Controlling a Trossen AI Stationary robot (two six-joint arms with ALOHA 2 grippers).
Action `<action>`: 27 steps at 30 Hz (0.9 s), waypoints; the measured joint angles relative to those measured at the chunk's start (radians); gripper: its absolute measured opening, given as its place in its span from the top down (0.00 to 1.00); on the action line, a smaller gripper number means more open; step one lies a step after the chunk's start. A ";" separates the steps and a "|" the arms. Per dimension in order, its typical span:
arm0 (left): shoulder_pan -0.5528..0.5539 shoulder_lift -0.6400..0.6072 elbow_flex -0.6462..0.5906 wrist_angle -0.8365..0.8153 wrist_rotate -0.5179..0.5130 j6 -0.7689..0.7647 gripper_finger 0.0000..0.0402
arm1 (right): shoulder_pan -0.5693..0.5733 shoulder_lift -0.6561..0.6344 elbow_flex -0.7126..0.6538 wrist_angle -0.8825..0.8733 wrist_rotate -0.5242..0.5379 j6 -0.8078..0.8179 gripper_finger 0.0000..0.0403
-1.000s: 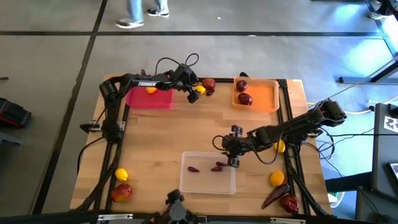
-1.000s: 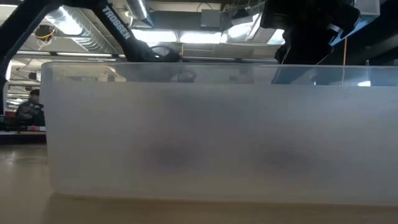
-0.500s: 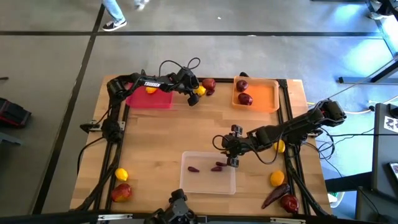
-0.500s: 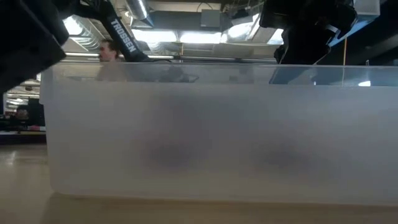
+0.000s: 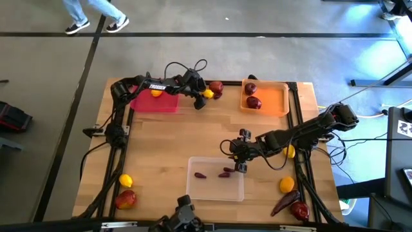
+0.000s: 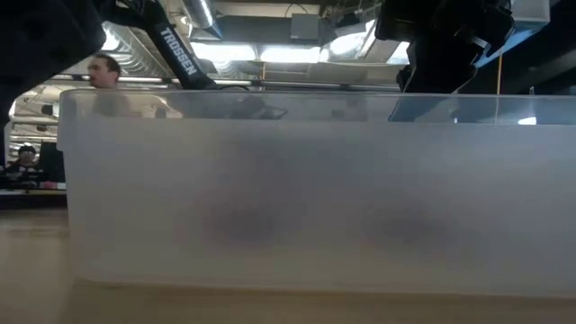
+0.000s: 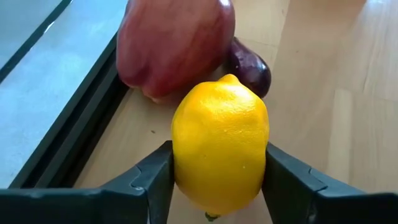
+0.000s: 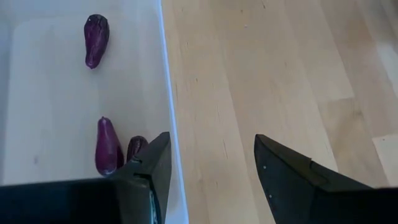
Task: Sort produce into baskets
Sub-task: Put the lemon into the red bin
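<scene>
My left gripper (image 5: 205, 96) is at the far edge, between the pink tray (image 5: 154, 103) and the orange tray (image 5: 273, 100), shut on a yellow lemon (image 7: 221, 146). A dark red fruit (image 7: 174, 43) and a small purple pod (image 7: 249, 65) lie on the table just beyond it. My right gripper (image 5: 239, 160) is open and empty above the far right corner of the clear tray (image 5: 215, 187). Three purple pods (image 8: 106, 146) lie in that tray. The pink tray holds one lemon (image 5: 156, 93), and the orange tray holds two red fruits (image 5: 253, 101). My left gripper pinches the lemon's two sides (image 7: 180, 155) between its two fingers, around its widest part. The fingers come slanting down from the table's left. The lemon's pointed tip faces the red fruit. I cannot tell whether the lemon rests on the table.
A lemon (image 5: 126, 181) and a red-yellow fruit (image 5: 126, 199) lie at the near left. Two lemons (image 5: 286, 185), a long purple pod (image 5: 283, 203) and a red fruit (image 5: 299, 210) lie at the near right. The clear tray's wall (image 6: 315, 198) fills the low view.
My left gripper has come down a little and closed on the lemon beside the red fruit. My right gripper has kept still. A person has walked past beyond the table's far edge.
</scene>
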 joint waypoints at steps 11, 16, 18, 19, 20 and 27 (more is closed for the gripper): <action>-0.014 -0.178 0.000 -0.107 -0.066 -0.014 0.50 | 0.000 0.000 0.000 -0.010 -0.011 0.024 0.52; -0.006 -0.323 0.000 -0.212 -0.135 -0.017 0.50 | 0.000 0.000 0.000 -0.014 -0.011 0.029 0.52; 0.003 -0.380 0.000 -0.257 -0.145 -0.017 0.50 | 0.000 0.000 0.000 -0.016 -0.011 0.029 0.52; 0.009 -0.408 0.000 -0.272 -0.148 -0.018 0.50 | 0.000 0.000 0.000 -0.015 -0.011 0.029 0.52; 0.016 -0.434 0.000 -0.294 -0.149 -0.019 0.50 | 0.000 0.000 0.000 -0.015 -0.011 0.029 0.52; 0.075 -0.558 -0.013 -0.413 -0.161 -0.048 0.50 | 0.000 0.000 0.000 -0.017 -0.011 0.029 0.52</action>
